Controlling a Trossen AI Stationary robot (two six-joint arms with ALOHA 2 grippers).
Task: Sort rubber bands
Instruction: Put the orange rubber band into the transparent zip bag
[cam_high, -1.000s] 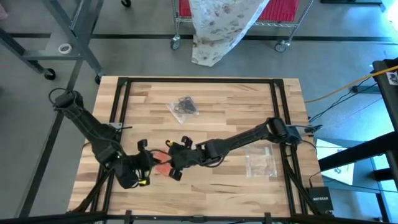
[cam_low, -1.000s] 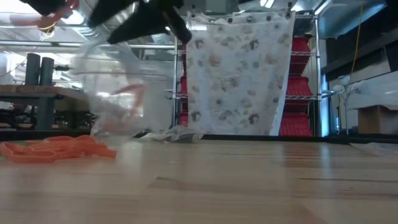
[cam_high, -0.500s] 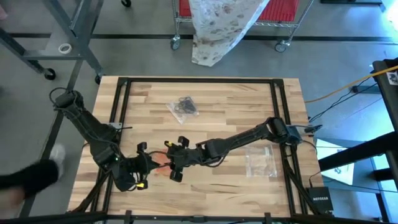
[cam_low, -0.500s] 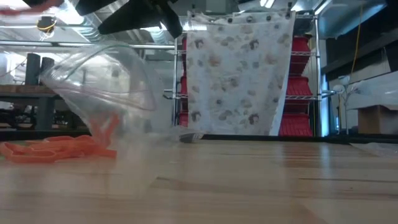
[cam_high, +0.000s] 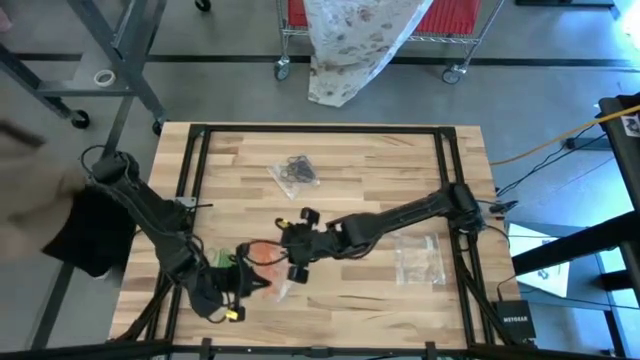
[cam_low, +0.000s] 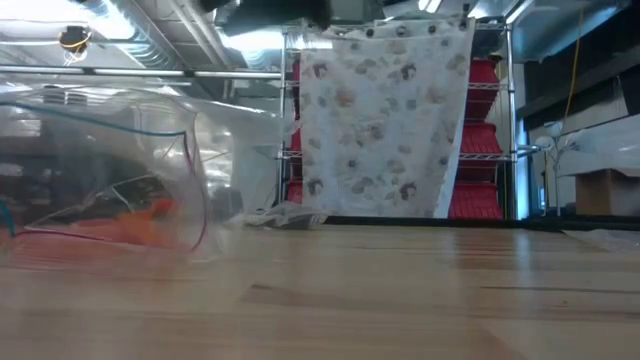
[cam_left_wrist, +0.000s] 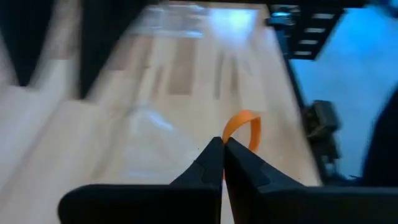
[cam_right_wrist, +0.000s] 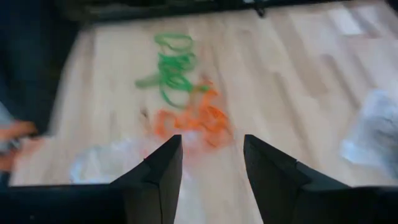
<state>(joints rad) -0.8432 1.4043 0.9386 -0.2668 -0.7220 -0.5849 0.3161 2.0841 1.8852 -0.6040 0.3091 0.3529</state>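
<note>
Left gripper, near the table's front-left edge, pinches 1 orange rubber band; right gripper, fingers apart, hovers beside it. Green and orange bands crowd there beside a clear bag; the far right lies open.

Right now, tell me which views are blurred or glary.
Left wrist view: table smeared, the orange rubber band fairly crisp. Right wrist view: green rubber bands and orange ones soft. Low view: clear plastic bag hazy up close, ceiling lights glaring. High view: sharp.
</note>
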